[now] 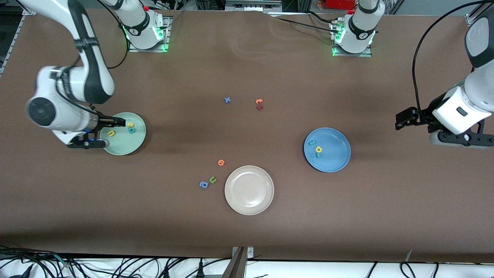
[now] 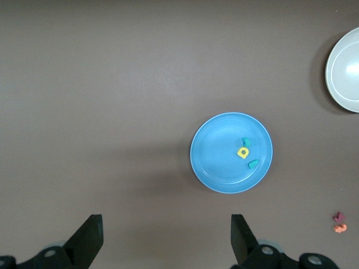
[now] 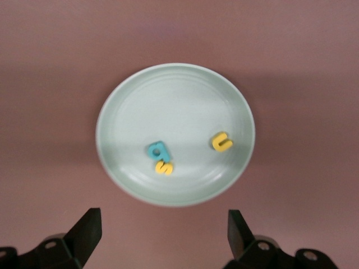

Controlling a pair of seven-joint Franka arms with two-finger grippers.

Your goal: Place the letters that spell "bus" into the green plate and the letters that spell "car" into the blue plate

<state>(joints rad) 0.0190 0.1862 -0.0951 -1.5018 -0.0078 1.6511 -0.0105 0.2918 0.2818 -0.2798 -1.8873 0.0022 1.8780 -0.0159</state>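
The right gripper (image 1: 106,133) hangs over the green plate (image 1: 137,144) with its dark fingers (image 3: 84,232) spread wide and nothing between them. In that smooth, round, pale mint plate lie three small foam letters: the teal a (image 3: 158,150) touching the yellow s (image 3: 164,168), and the yellow u (image 3: 222,142) a little apart. The right arm bends sharply at the elbow, wrist pointing down. The left gripper (image 1: 403,119) waits, open and empty, over bare brown table toward its own end. The glossy blue plate (image 1: 337,160) holds the yellow a (image 1: 318,149) between two teal letters (probably the c (image 1: 312,142) and the r (image 1: 318,155), too small to read).
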